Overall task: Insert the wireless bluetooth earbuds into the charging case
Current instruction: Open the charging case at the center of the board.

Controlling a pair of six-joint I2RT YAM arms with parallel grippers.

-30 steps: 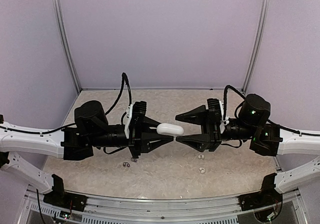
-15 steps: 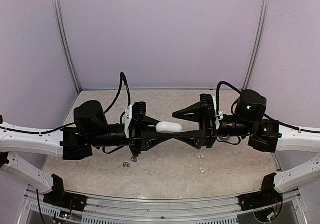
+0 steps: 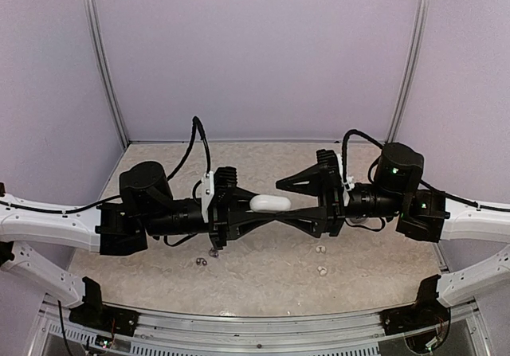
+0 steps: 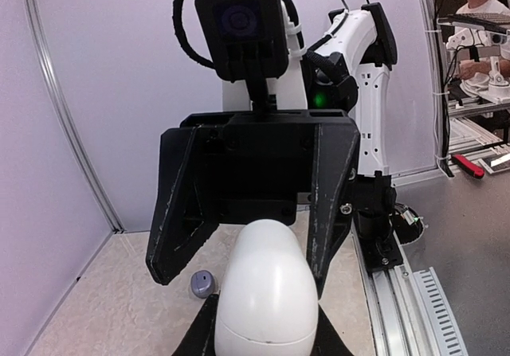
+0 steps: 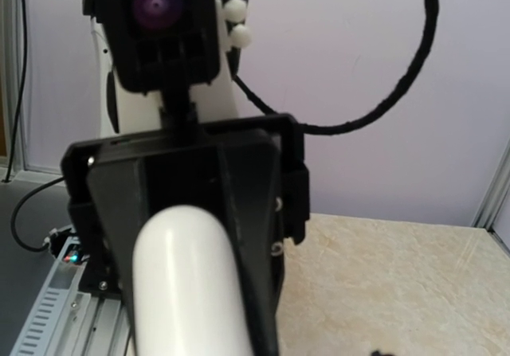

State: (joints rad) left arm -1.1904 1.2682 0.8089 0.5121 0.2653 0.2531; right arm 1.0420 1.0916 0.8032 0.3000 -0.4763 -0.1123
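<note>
My left gripper [image 3: 259,210] is shut on a white oval charging case [image 3: 270,203] and holds it level above the table. The case fills the bottom of the left wrist view [image 4: 267,292] and shows in the right wrist view [image 5: 187,284]. My right gripper [image 3: 280,201] is open, with one finger [image 4: 171,213] on each side of the case's free end and not touching it. Two white earbuds [image 3: 320,249] lie on the table under the right arm. Two dark earbuds [image 3: 201,260] lie under the left arm; one shows in the left wrist view [image 4: 202,283].
The beige table [image 3: 263,268] has purple walls behind and at both sides, and a metal rail [image 3: 255,320] runs along its near edge. Both arms reach in high from the sides and meet at mid-table.
My right gripper has moved left toward the case, and its open fingers now straddle the case's end. My left gripper has stayed nearly still with the case.
</note>
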